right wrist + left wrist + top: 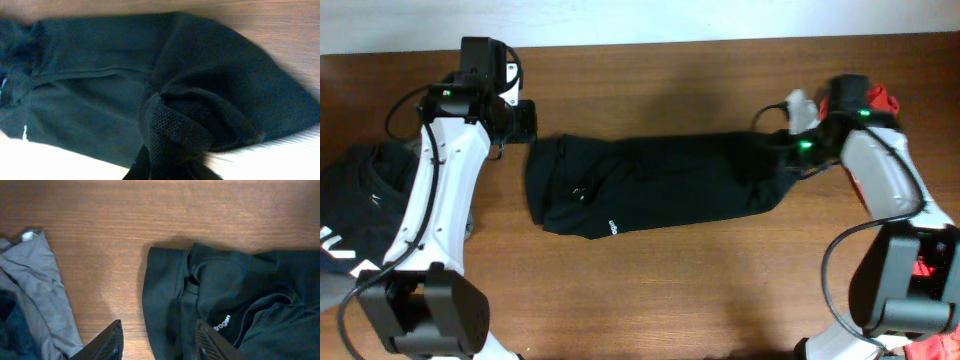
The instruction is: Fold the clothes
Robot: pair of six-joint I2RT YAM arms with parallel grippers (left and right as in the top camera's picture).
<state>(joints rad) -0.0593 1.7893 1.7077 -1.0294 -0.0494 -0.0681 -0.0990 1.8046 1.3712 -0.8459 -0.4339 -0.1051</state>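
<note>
Our right end effector (167,137) is closed tight on the black garment (650,185). In the right wrist view a bunch of its cloth is gathered and pinched between the fingers. The rest of the garment stretches away ahead of this end effector, lying long and flat across the middle of the tabletop (650,290). It is raised only at the pinched end.

Our left end effector (159,325) has its fingers standing apart with nothing between them. It hangs over the opposite end of the same garment. The garment's folded edge lies just ahead of and below its fingertips, closer to one finger (207,340) than to the other. A small line of white lettering (222,322) shows on the cloth just beside that finger. In the overhead view a small round white logo (578,193) and a tiny white mark (612,227) also lie at this end.

Off to the outer side of the left end effector lies a grey cloth (35,275), part of a dark pile of clothes (355,195) at the tabletop's edge, apart from the black garment. Behind the right end effector we see something red (886,100).
</note>
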